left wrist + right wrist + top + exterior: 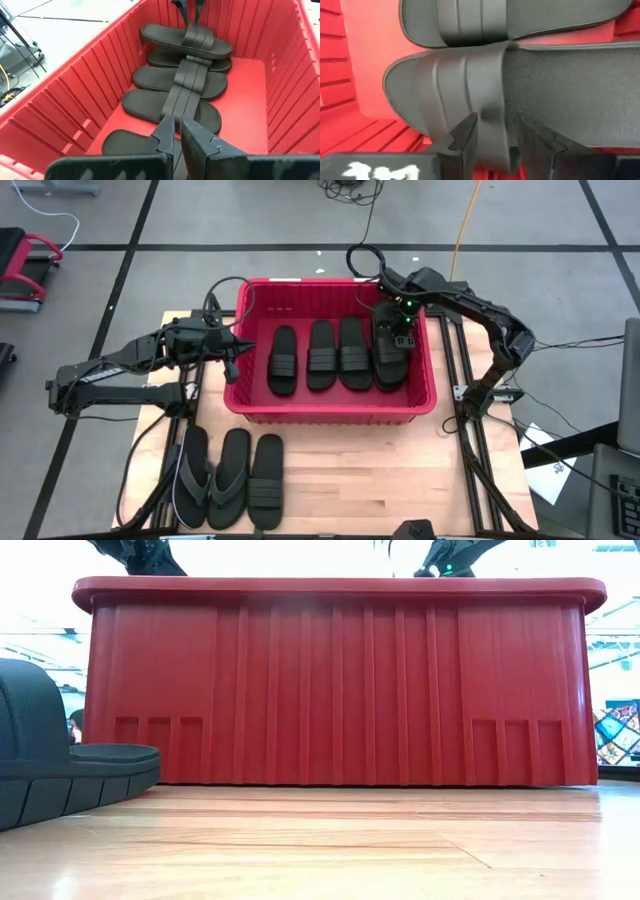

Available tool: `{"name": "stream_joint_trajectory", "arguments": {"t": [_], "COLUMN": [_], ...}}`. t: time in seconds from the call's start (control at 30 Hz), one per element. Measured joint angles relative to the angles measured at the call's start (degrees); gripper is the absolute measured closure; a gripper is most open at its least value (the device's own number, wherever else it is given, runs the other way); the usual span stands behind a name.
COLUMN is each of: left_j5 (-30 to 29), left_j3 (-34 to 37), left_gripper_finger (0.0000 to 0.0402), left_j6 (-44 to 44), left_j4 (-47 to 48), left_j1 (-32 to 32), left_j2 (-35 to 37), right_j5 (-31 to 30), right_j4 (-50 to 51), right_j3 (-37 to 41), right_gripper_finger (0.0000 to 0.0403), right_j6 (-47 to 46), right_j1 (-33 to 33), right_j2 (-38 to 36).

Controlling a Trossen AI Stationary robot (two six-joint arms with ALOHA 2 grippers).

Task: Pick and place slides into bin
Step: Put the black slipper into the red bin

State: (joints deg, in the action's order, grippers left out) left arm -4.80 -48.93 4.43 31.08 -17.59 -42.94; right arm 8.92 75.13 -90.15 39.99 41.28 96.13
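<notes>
Your right gripper (pixel 398 330) is down inside the bin (pixel 330 412), over the rightmost slide (pixel 390 352), at its far end. Right wrist view: fingers (pixel 465 131) stand either side of that slide's ribbed band (pixel 470 90), parted, band between them. Can't say for sure whether pads are pressing or have let go; looks like a release in progress, jaws partly spread, slide appears to lie over another slide. Five slides sit in four places abreast in the bin, toes near, heels far, all band type: laid parallel so the row fills the width w/ only the rightmost place stacked. Left wrist view suggests the rightmost one rides over the slide beneath it, prob. because the row is tight against the right wall. Your left gripper (pixel 232 345) hangs just over the bin's left rim, pointing in, fingers (pixel 165 135) pinched together, nothing between them; parked out of the way while the right arm works. Outside the bin, near-left on the table (pixel 400 480): three more slides side by side, two thong flip-flops (pixel 210 475) and one banded slide (pixel 265 480). Low view shows only bin's near wall and one slide's edge (pixel 60 765) at left. My read: roughly half done; you want the right jaws clear of the band before lifting, else the slide comes up w/ them. Next pick is prob. left arm's, those three lie on its side.
</notes>
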Motion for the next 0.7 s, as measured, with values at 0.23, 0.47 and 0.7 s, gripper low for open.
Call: {"name": "stream_joint_trajectory", "arguments": {"t": [0.23,0.47,0.7], "left_j5": [0.0,0.0,0.0], "left_j3": [0.0,0.0,0.0], "left_gripper_finger": [0.0376,0.0376,0.0376], "left_j6": [-0.1,-1.6,-2.0], "left_j4": [-0.1,0.0,0.0], "left_j1": [0.0,0.0,0.0], "left_j2": [0.0,0.0,0.0], "right_j5": [5.3,6.4,9.2], "right_j4": [-2.3,-0.1,1.9], "right_j3": [0.0,0.0,0.0], "right_gripper_finger": [0.0289,0.0335,0.0377], "right_j6": [2.1,1.1,1.1], "right_j1": [0.0,-0.1,-0.1], "right_j2": [0.1,1.2,2.7]}}
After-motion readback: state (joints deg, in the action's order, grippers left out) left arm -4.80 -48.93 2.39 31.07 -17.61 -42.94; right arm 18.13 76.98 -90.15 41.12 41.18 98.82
